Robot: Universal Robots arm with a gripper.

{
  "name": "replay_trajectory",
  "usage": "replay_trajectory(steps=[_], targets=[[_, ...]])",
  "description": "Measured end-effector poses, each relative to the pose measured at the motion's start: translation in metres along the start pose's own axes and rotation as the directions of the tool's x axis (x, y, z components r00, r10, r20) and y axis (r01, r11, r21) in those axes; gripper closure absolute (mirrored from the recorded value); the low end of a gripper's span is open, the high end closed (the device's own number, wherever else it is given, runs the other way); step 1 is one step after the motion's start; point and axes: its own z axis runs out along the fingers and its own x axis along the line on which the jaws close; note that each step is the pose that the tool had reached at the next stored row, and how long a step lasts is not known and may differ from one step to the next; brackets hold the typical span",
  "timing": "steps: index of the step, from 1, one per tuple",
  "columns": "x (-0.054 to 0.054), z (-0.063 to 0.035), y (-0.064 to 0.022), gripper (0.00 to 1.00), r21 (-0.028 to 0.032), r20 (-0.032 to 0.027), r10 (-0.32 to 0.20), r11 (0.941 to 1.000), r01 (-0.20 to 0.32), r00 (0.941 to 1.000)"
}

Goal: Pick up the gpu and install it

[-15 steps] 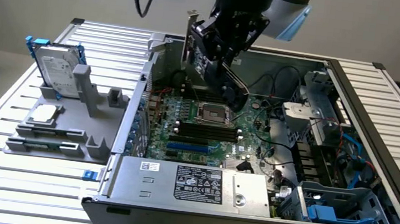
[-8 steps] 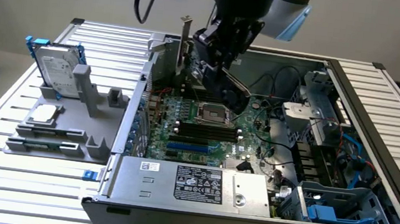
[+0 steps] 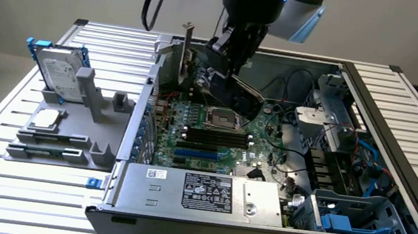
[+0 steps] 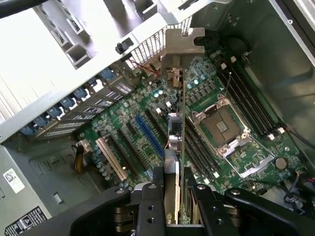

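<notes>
The graphics card (image 4: pixel 176 132) was seen edge-on, its faces hidden; the gripper (image 4: pixel 176 191) body ran off the frame; print on the power-supply label (image 3: pixel 209 191) was illegible.

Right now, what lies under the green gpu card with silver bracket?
Under the gpu: the green motherboard and its long blue slot. The strip directly beneath it is covered.

Green circuit-board gpu (image 4: pixel 177 123) with silver end bracket, black metal gripper (image 4: pixel 176 192), green patterned motherboard (image 4: pixel 246 152), one long blue slot (image 4: pixel 148 133), silver hard drive in blue frame (image 3: pixel 62 72), grey plastic holder (image 3: pixel 74 143), white ribbed table (image 3: pixel 6 195)
</notes>
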Motion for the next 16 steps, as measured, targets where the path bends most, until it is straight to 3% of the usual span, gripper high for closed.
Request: replay_trajectory(steps=[4, 8, 11, 16], targets=[[0.000, 0.0031, -0.0002, 0.74, 0.0026, -0.0057, -0.073, 0.9974, 0.073, 0.9973], [0.000, 0.0060, -0.0005, 0.74, 0.0047, -0.0118, -0.144, 0.9895, 0.144, 0.9895], [0.000, 0.0083, -0.0007, 0.74, 0.0061, -0.0163, -0.197, 0.9803, 0.197, 0.9802], [0.000, 0.0123, -0.0010, 0.74, 0.0077, -0.0243, -0.286, 0.9582, 0.286, 0.9580]])
